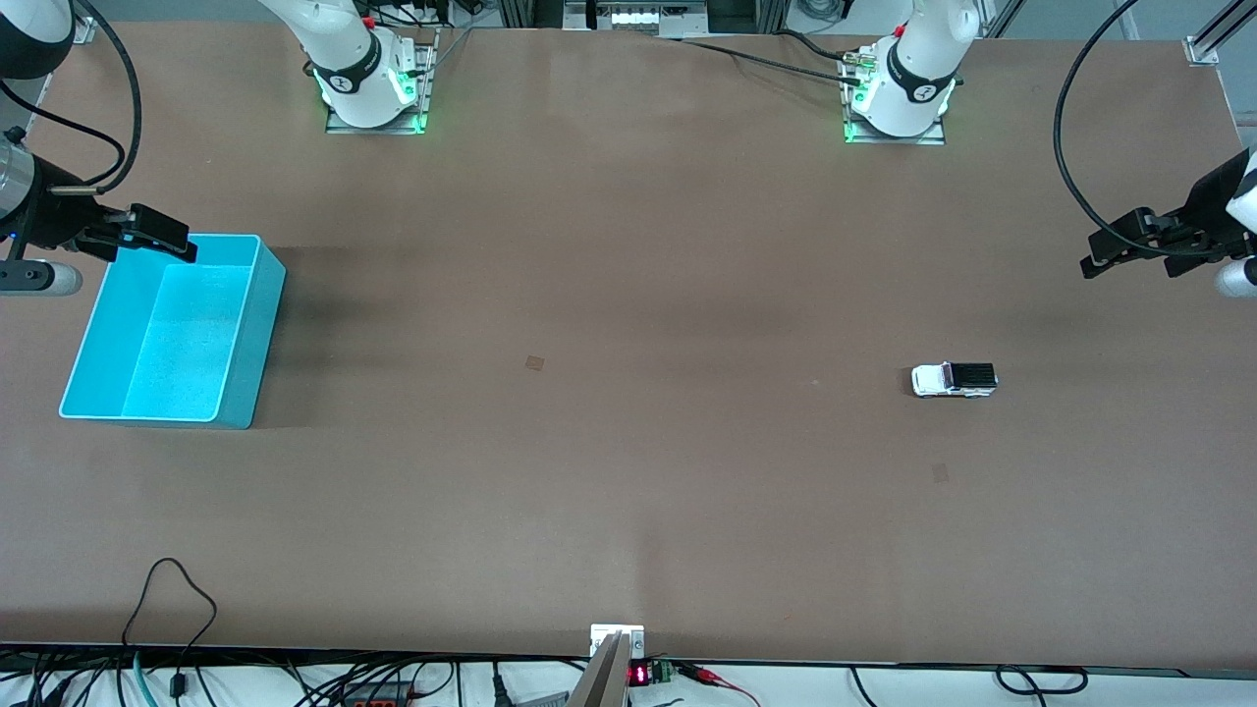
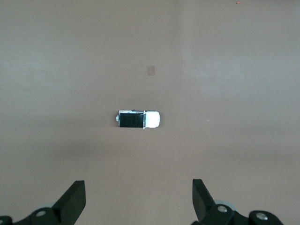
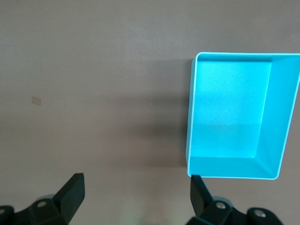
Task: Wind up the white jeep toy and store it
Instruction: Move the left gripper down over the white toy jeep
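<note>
The white jeep toy (image 1: 954,380) (image 2: 138,119), with its black roof panel, stands alone on the brown table toward the left arm's end. My left gripper (image 1: 1112,247) (image 2: 138,185) hangs open in the air at that end, well apart from the toy, with nothing between its fingers. The turquoise bin (image 1: 257,334) (image 3: 190,122) sits empty toward the right arm's end. My right gripper (image 1: 157,236) (image 3: 137,178) hovers open by the bin's corner nearest the arm bases and holds nothing.
Two small square marks (image 1: 534,362) (image 1: 940,472) lie flat on the table top. The arm bases (image 1: 373,83) (image 1: 899,93) stand along the table's edge farthest from the front camera. A loose cable (image 1: 172,609) loops over the nearest edge.
</note>
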Motion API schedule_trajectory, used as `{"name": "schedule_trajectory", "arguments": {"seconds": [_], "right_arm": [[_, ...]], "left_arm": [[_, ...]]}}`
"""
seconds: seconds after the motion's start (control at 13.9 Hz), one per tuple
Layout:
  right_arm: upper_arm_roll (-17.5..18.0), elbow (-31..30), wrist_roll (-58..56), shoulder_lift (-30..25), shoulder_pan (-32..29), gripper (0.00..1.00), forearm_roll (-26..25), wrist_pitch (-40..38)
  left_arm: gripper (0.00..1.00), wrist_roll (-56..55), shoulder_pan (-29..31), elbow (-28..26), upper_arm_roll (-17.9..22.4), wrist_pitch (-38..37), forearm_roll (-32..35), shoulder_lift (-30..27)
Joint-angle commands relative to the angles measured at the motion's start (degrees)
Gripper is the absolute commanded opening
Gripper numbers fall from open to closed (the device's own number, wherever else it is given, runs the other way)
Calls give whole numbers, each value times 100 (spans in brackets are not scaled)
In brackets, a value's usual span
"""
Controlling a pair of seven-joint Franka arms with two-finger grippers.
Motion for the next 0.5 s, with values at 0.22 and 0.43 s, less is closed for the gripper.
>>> {"name": "schedule_trajectory", "arguments": {"seconds": [0.22,0.43], "right_arm": [[24,75,-59,5,-36,100,93,-91],[24,75,-42,5,-36,100,66,-82]], "left_arm": [[100,4,26,-78,-37,-78,44,-180],[100,83,8,-78,-28,-87,36,13]]}}
